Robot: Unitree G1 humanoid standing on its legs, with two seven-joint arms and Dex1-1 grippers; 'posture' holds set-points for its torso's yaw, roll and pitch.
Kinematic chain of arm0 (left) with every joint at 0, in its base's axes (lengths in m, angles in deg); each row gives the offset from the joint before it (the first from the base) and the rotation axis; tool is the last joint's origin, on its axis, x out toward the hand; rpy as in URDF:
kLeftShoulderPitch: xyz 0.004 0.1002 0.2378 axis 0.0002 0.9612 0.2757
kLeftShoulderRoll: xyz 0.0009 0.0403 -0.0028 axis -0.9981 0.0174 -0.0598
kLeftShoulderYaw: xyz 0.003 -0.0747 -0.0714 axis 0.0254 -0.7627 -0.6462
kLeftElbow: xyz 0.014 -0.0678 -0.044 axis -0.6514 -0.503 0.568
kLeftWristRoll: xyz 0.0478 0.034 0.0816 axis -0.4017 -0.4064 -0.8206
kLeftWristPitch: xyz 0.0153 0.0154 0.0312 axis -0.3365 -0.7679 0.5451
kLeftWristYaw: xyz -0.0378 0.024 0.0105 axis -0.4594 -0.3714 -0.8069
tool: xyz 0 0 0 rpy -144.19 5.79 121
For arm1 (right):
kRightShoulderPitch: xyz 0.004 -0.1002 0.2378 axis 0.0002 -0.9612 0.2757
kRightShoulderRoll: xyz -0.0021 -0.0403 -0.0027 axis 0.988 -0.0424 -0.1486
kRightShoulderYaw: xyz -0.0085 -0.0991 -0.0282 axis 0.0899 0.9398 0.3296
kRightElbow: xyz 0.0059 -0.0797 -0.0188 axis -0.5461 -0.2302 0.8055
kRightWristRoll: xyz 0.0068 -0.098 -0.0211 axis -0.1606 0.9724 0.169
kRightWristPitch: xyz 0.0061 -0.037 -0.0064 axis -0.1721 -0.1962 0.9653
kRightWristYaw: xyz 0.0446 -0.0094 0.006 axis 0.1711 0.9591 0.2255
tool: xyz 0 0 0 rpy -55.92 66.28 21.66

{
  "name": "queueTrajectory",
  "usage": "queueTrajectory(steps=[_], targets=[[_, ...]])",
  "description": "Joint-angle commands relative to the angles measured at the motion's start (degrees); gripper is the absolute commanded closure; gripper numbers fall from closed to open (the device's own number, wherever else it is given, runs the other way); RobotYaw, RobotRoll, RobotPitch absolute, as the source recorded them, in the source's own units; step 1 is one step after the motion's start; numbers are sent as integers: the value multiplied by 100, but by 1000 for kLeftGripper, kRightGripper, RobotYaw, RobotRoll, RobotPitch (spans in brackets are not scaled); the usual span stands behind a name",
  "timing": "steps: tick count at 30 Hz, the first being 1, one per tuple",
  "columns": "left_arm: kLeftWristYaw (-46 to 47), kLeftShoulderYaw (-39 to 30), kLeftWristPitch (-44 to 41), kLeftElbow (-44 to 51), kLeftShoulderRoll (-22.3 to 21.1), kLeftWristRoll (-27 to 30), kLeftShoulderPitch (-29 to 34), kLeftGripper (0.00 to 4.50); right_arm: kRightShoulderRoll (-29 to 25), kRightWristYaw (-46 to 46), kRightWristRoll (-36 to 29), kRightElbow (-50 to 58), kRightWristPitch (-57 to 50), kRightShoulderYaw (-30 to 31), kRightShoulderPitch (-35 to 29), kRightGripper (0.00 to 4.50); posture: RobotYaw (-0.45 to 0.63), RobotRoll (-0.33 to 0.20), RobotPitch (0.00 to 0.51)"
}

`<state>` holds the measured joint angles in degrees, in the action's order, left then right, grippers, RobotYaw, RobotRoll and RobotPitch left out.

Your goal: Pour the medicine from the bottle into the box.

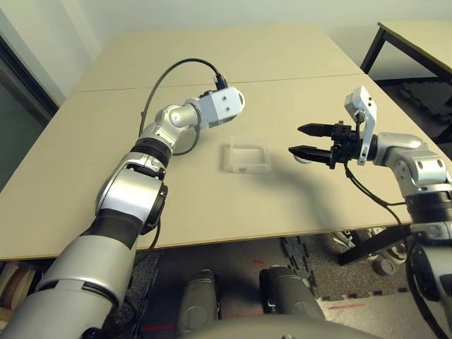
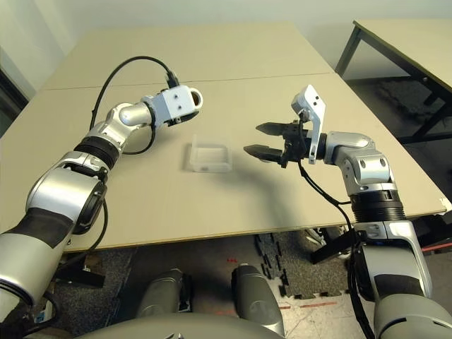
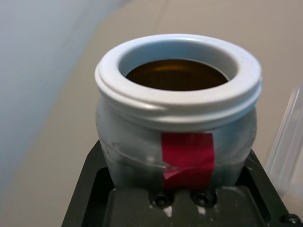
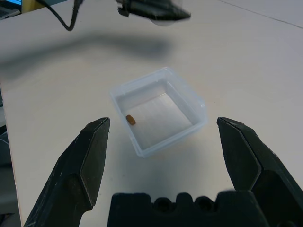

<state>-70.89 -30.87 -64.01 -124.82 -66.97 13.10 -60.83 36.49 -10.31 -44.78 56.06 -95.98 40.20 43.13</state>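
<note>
Matte tan table (image 1: 106, 176) — clear square box (image 4: 158, 109), brown pellet (image 4: 130, 119).

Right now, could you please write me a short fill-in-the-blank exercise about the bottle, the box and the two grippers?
1. The bottle in the left gripper has no ____ on its mouth.
2. The small brown pill lies inside the clear ____.
3. The right gripper has its jaws ____, holding nothing.
4. The tape strip on the bottle is ____.

Missing words: cap; box; open; red
</note>
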Motion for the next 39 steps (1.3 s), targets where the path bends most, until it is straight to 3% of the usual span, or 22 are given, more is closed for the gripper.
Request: queueTrajectory(steps=[1, 9, 14, 24, 30, 39], targets=[[-146, -380, -404, 321, -36, 486, 302, 1892, 1, -9, 48, -82, 66, 49, 31, 0, -61, 0, 48], [1065, -980, -670, 913, -235, 787, 959, 1892, 95, -30, 48, -59, 81, 87, 7, 0, -52, 0, 47], [1604, -1296, -814, 838, -114, 1028, 1161, 1892, 147, -36, 64, -140, 114, 107, 68, 0, -52, 0, 44], [1587, -1511, -763, 679, 237, 1382, 1438, 1892, 128, -56, 11, -7, 73, 77, -6, 0, -76, 0, 42], [1636, -1447, -709, 465, 259, 1304, 1512, 1892, 108, -76, -7, 25, 59, 51, -28, 0, -84, 0, 39], [1244, -1717, -559, 398, 422, 1705, 1881, 1892, 99, -116, -39, 47, 40, 22, -23, 0, -85, 0, 37]])
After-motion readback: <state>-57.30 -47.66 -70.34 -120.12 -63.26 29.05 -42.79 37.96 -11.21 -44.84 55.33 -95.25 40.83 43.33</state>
